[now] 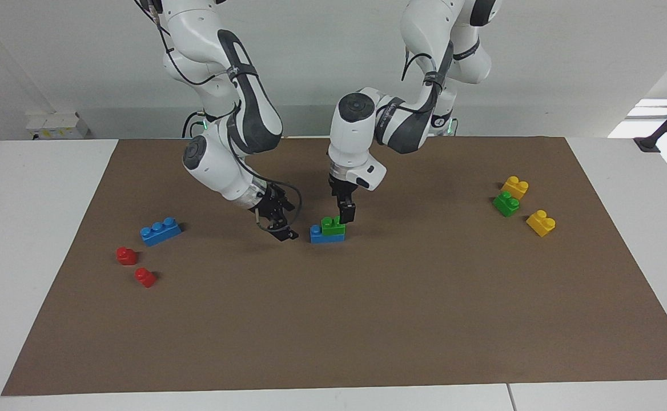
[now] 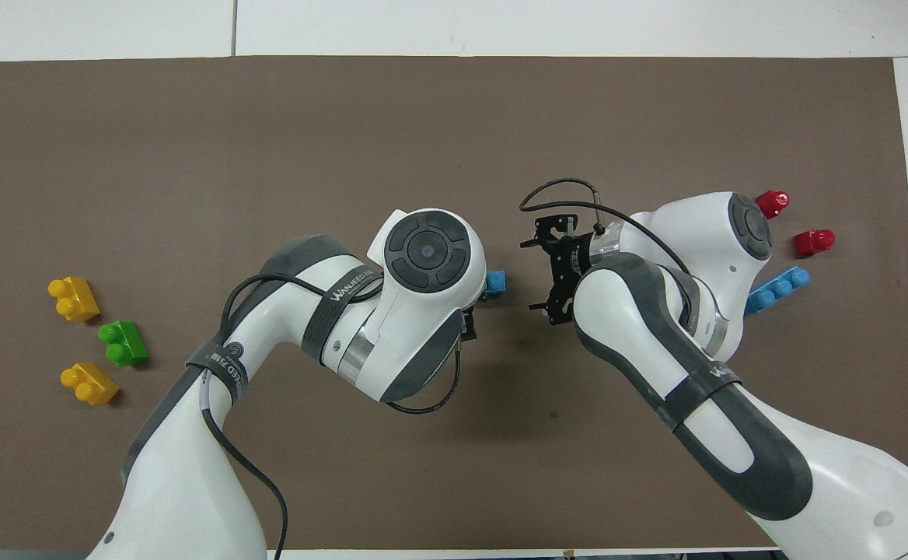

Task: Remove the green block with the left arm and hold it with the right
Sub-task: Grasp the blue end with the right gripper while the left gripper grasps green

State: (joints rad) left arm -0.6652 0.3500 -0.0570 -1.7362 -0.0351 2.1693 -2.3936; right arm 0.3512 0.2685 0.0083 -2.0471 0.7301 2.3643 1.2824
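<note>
Contents of the brown mat [image 1: 368, 319], listed across the facing view from the right arm's end to the left arm's end.

1. Two red single-stud bricks [image 1: 127, 255], [image 1: 145, 277], close together, well apart from the right gripper.
2. Blue three-stud brick [image 1: 160, 231], lying loose between the red bricks and the right gripper.
3. Right gripper [image 1: 279, 221], low over the mat, tilted toward the stacked pair; fingers spread apart, holding nothing; just beside the blue base brick, not touching it.
4. Blue base brick [image 1: 325, 234], flat on the mat between the two grippers, one stud bare at the end toward the right gripper.
5. Green block [image 1: 332, 226], seated on the blue base brick at the end toward the left arm, directly under the left gripper.
6. Left gripper [image 1: 345, 214], pointing straight down at the green block; fingers apart, nothing gripped; whether they touch the block cannot be told.
7. Second green brick [image 1: 506, 204], between two yellow bricks [image 1: 515, 186], [image 1: 541, 222], well apart from both grippers.
</note>
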